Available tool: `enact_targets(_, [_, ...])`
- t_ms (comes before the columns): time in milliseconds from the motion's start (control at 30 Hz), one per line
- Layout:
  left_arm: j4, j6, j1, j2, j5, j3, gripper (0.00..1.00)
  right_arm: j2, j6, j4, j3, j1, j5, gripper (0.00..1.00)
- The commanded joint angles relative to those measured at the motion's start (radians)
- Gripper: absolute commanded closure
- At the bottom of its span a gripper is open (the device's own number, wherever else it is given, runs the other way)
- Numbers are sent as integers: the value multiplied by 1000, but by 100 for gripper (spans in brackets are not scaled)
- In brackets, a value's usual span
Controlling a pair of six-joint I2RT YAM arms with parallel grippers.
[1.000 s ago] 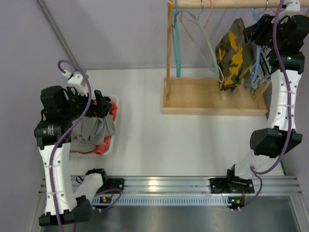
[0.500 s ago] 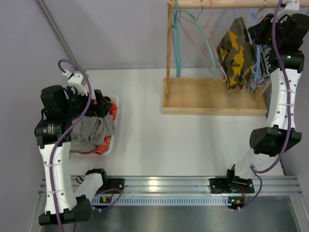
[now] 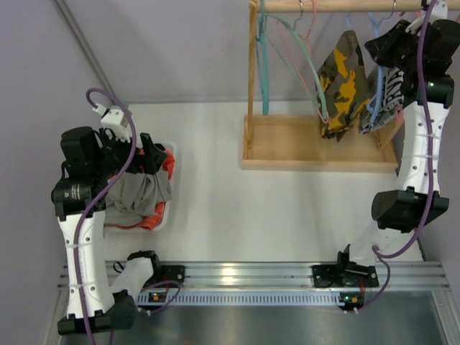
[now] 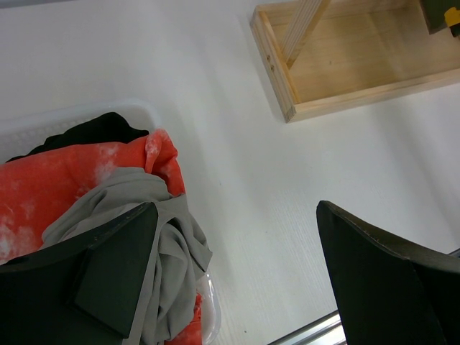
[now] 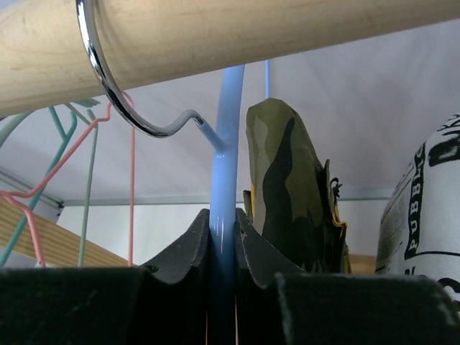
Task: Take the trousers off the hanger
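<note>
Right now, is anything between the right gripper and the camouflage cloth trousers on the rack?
Only the light-blue plastic hanger: the right gripper is closed on it just below the round wooden rail, and the olive and black camouflage cloth trousers hang directly behind. The black-and-white printed garment hangs to one side.

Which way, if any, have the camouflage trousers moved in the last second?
Yes: the camouflage trousers swung slightly left, toward the wooden rack's upright post, on the blue hanger that the right gripper clamps.
</note>
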Motion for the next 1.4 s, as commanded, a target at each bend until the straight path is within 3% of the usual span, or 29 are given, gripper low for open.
enact_targets(0, [52,2,2,-4,0,33,2,-101,70,171,102,11,-32,100])
enact_targets(700, [87,-12,1,2,0,35,2,-163,104,202,118,11,-48,100])
enact_targets(1067, [246,85,1,-115,42,-125,2,-382,96,143,-194,3,-88,100])
enact_targets(1367, [440,201,1,-211,199,-332,2,-580,108,35,-376,-2,-88,100])
